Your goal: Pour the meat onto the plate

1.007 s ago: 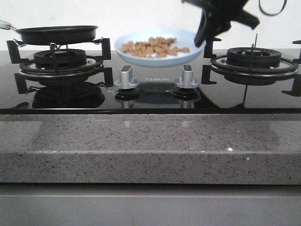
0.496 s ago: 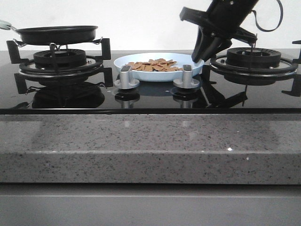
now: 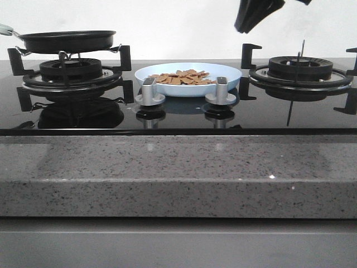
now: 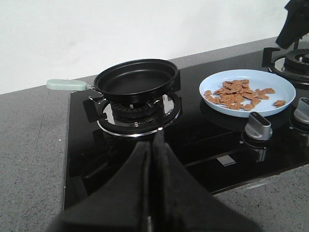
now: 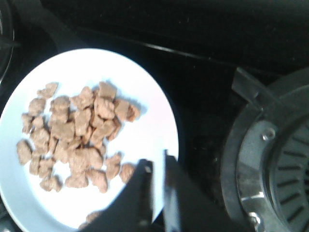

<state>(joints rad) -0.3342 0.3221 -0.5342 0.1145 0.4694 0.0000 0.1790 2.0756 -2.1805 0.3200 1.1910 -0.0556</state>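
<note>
one plate [image 3: 223, 71], one pan [image 3: 67, 40], two knobs [image 3: 149, 92]

Glossy black glass stovetop [image 3: 178, 120]; smooth light blue plate [image 3: 226, 71]; matt black pan [image 4: 136, 79]; brushed metal knobs [image 3: 149, 92]; speckled stone desk [image 3: 178, 173].

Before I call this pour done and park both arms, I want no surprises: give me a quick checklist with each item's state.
1. Meat on the plate: ok, piled inside the rim.
2. Plate set flat on the black stove top between the burners: ok.
3. Frying pan empty and on its burner: ok.
4. Right pincer off the plate: ok, raised above it, holding nothing.
5. Left pincer free: ok, shut with nothing between its fingers.
6. Stray meat on the stove: none visible.
</note>
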